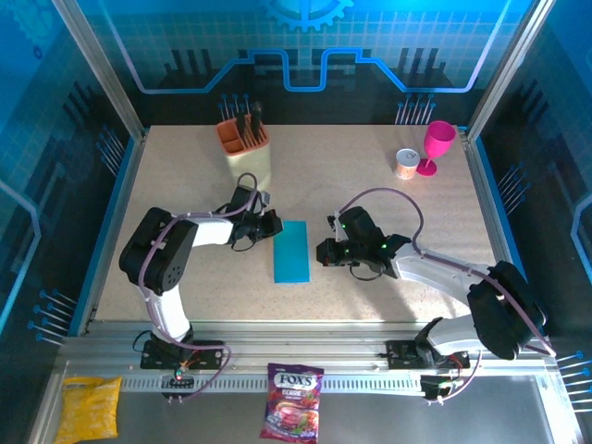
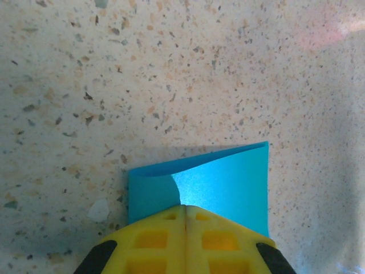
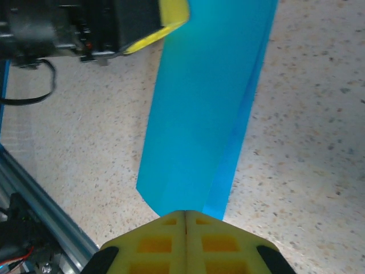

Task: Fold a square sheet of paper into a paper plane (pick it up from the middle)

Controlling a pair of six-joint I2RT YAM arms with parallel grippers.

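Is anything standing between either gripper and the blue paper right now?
Nothing visible does. The left gripper is shut on one edge of the paper, which is folded into a narrow strip, and the right gripper is shut on nothing, in the air to the right of the paper.
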